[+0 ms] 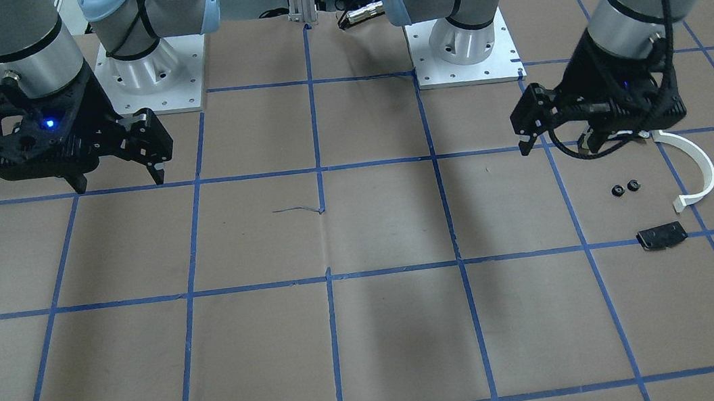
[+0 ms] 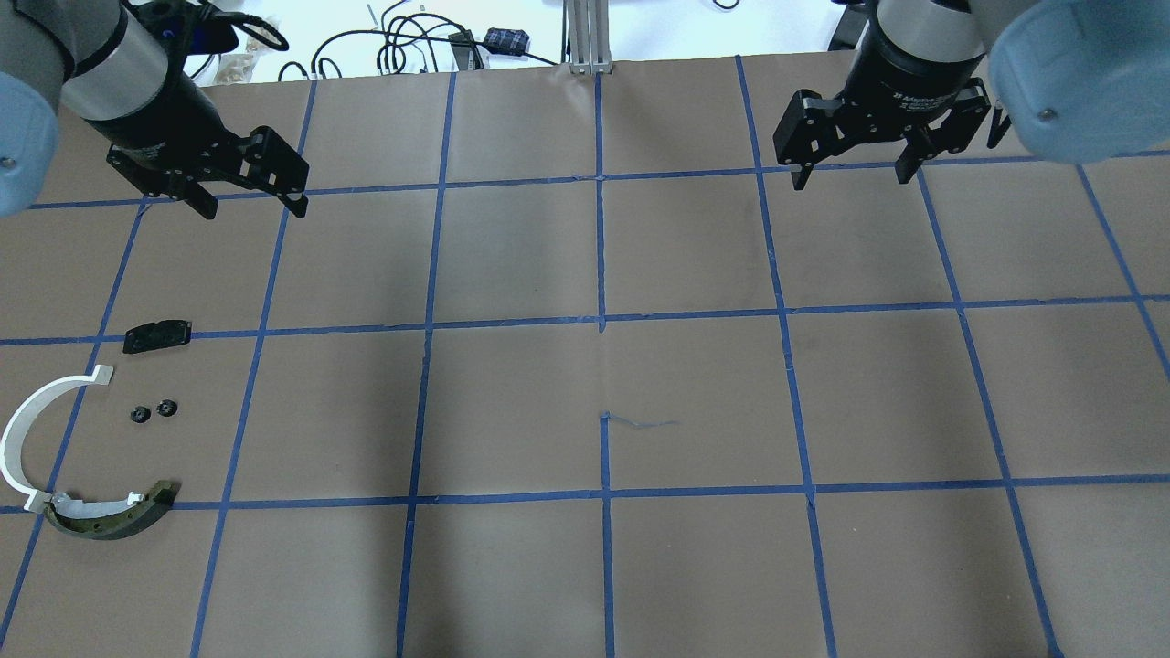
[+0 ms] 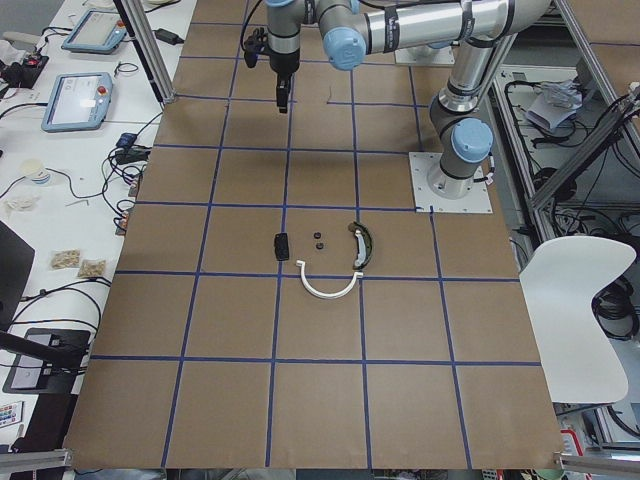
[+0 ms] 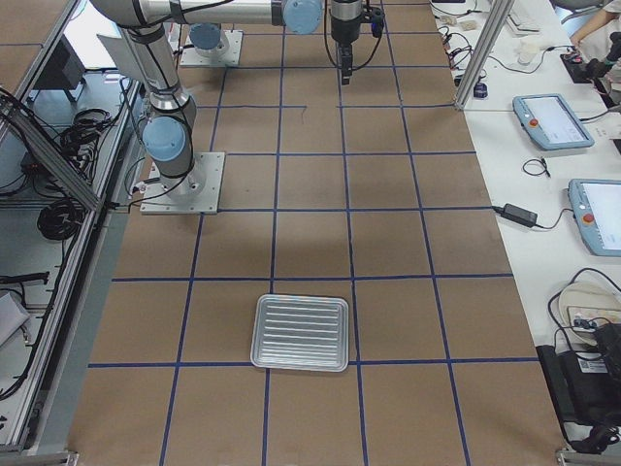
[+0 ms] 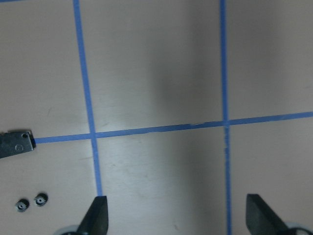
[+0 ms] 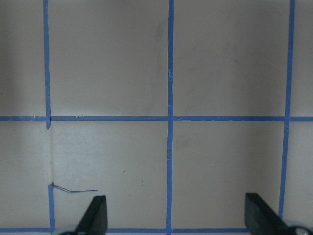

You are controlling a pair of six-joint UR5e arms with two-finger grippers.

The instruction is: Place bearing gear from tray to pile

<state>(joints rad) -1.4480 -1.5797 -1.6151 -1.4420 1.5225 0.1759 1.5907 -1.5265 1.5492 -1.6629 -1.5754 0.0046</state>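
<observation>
A: Status, L to R pls.

B: Far L is the pile (image 2: 140,414): white half-ring (image 2: 9,443), dark curved piece (image 2: 110,523) touching its near end, black plate (image 2: 157,335) a bit apart, and two small gears (image 2: 166,408) side by side between plate and curved piece. Can't tell which one is the bearing gear, too small.

A: L arm?

B: Left gripper (image 2: 255,212) hangs above the table w/ fingers spread, nothing between them. Gears sit toward the robot's side of it and further L, well apart. In its wrist cam they show in the bottom-L corner, outside the L finger, not in the gap.

A: R arm?

B: Right gripper (image 2: 850,181) is across the table, jaws released too, nothing held. Only paper and tape lines under it. Far from the pile.

A: And the tray?

B: Tray (image 4: 301,335) only shows in the R side cam, off toward the table's R end. I see no part in it at that res.

A: So done?

B: Prob not. Gear-like parts are already on the pile side and both hands carry nothing, but the L arm is still moving, so I'd say the placing isn't finished. Nothing left to fetch as far as I can see.
</observation>
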